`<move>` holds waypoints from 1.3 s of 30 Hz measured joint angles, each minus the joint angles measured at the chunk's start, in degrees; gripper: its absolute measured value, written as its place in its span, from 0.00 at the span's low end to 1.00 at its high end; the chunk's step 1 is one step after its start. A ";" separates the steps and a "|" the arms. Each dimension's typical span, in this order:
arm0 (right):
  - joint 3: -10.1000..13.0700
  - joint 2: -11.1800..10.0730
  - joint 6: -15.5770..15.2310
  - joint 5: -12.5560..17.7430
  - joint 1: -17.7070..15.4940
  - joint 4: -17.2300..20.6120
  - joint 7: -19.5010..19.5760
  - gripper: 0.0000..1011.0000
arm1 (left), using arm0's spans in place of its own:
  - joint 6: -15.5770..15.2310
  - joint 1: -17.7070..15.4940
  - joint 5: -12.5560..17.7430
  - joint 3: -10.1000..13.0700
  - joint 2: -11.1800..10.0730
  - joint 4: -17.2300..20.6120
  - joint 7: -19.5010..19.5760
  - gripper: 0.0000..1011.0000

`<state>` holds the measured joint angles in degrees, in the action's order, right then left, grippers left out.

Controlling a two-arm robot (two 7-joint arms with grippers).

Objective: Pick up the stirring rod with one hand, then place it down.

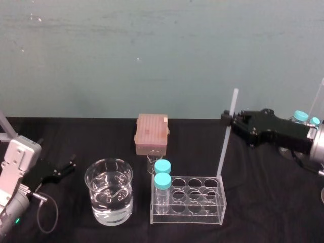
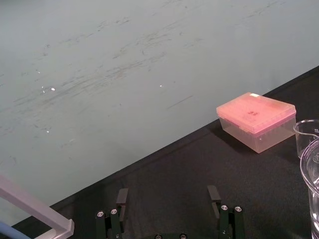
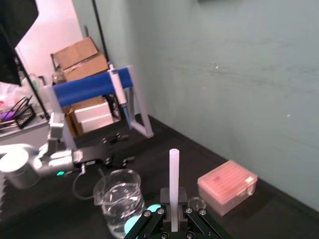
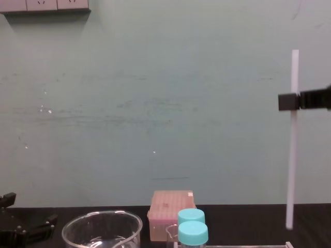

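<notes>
Right end effector (image 1: 230, 119) clamped the stirring rod (image 1: 226, 139) near its top, upright above the tube rack's (image 1: 212, 211) rear right corner | left end effector (image 1: 65, 167) parked, fingers wide | risk: long lower length could swing and snag the rack rim on lowering | chest view showed the tip hanging clear; head view hid that gap

The stirring rod (image 1: 223, 152) in the matt black right hand (image 1: 229, 118) looks like milky, smooth plastic. Below the hand, the rack (image 1: 187, 215) is clear glossy plastic and the table (image 1: 273, 202) is matt black cloth.
</notes>
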<state>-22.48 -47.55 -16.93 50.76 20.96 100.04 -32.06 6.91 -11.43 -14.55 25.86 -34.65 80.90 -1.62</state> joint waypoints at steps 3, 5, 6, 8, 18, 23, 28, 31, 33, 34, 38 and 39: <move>-0.43 -0.76 0.68 0.09 -0.62 0.09 -0.64 0.07 | 0.00 0.00 0.00 0.00 0.00 0.00 0.00 0.99; -0.87 -1.18 1.45 0.08 -0.92 0.06 -1.06 0.07 | 0.00 0.00 0.00 0.00 0.00 0.00 0.00 0.99; -1.21 -1.36 1.98 0.00 -1.01 -0.06 -1.31 0.07 | 0.00 0.00 0.00 0.00 0.00 0.00 0.00 0.99; -1.67 -1.41 2.61 -0.12 -1.01 -0.35 -1.62 0.07 | 0.00 0.00 0.00 0.00 0.00 0.00 0.00 0.99; -3.94 -0.34 4.00 -1.66 -0.14 -2.39 -2.31 0.07 | 0.00 0.00 0.00 0.00 0.00 0.00 0.00 0.99; -4.94 0.46 4.47 -2.66 0.39 -3.69 -2.67 0.07 | 0.00 0.00 0.00 0.00 0.00 0.00 0.00 0.99; -5.62 1.04 4.87 -3.59 0.76 -4.97 -2.98 0.07 | 0.00 0.00 0.00 0.00 0.00 0.00 0.00 0.99; -5.87 1.40 5.06 -4.04 0.91 -5.68 -3.08 0.07 | 0.00 0.00 0.00 0.00 0.00 0.00 0.00 0.99; -6.05 1.64 5.14 -4.37 0.99 -6.21 -3.19 0.07 | 0.00 0.00 0.00 0.00 0.00 0.00 0.00 0.99; -6.12 1.73 5.17 -4.49 1.01 -6.38 -3.23 0.07 | 0.00 0.00 0.00 0.00 0.00 0.00 0.00 0.99; -6.61 2.42 5.37 -5.34 1.14 -7.73 -3.45 0.07 | 0.00 0.00 0.00 0.00 0.00 0.00 0.00 0.99; -6.70 2.57 5.45 -5.47 1.15 -7.99 -3.47 0.07 | 0.00 0.00 0.00 0.00 0.00 0.00 0.00 0.99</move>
<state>-29.18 -44.98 -11.48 45.29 22.11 92.06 -35.53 6.91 -11.43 -14.55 25.86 -34.64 80.90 -1.62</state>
